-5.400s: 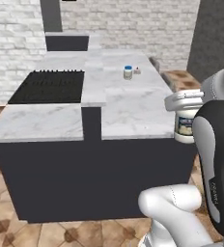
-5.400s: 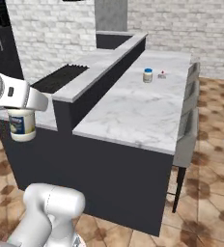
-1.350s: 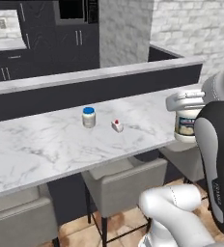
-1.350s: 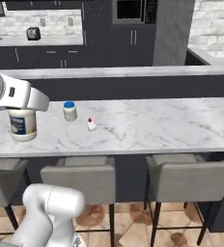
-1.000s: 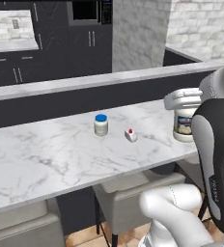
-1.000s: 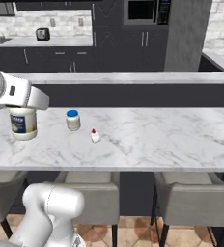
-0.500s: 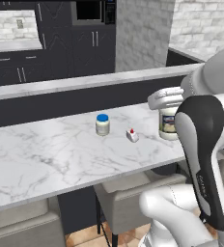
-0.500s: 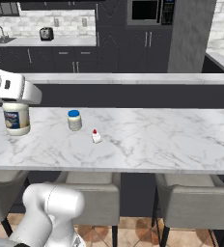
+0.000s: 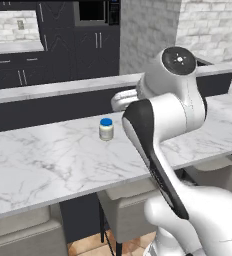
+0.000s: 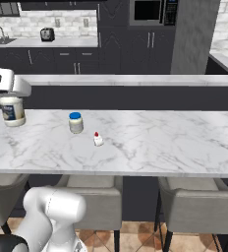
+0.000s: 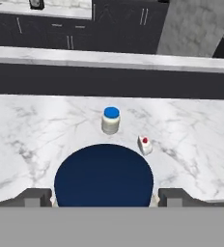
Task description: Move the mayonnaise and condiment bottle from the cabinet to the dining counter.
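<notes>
The right base view shows the mayonnaise [image 10: 12, 112] whole, white with a blue label, hanging under the gripper [image 10: 10, 98] at the left end of the dining counter [image 10: 160, 142]; I cannot tell whether its base touches the marble. In the left base view the arm hides the jar. The hand view looks straight down on its dark navy lid [image 11: 104, 175], which sits squarely between the two fingers [image 11: 33, 197], one at each side of the lid: the jaws stand wide and clamp the jar. Beyond the fingers, farther across the marble, stands a cream jar [image 11: 111, 120] with a bright blue lid. A small white wedge of cake with a red berry on top lies between it and the right-hand finger, apart from both.
</notes>
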Tool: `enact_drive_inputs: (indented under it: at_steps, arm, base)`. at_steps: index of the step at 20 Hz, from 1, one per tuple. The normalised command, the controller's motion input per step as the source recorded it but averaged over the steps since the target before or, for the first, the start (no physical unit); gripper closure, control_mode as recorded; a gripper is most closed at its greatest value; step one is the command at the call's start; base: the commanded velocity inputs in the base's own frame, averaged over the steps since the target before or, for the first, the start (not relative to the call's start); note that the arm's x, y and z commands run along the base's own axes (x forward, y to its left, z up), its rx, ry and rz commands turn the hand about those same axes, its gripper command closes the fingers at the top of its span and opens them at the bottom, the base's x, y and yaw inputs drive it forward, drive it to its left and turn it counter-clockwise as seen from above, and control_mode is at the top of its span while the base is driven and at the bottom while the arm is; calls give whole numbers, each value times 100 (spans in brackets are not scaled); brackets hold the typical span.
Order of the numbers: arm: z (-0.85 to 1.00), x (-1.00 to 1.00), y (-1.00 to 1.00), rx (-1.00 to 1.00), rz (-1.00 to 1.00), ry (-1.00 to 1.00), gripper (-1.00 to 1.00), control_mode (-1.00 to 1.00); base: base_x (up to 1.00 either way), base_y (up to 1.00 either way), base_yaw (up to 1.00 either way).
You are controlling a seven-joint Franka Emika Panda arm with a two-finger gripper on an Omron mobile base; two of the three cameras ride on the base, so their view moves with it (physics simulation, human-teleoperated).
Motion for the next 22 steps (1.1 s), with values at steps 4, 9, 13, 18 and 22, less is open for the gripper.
enact_drive_inputs:
  at_steps: [4,9,13,18,22]
  arm:
    - [-25,89,15,0,0,0,100,-100]
    - [-55,73,0,0,0,1,100,-100]
    - [-75,41,0,0,0,0,100,-100]
    - [-70,29,6,0,0,0,100,-100]
    - [-60,19,16,0,0,0,100,-100]
  base:
    - [0,0,0]
    - [0,0,0]
    - [0,0,0]
    - [0,0,0]
    - [0,0,0]
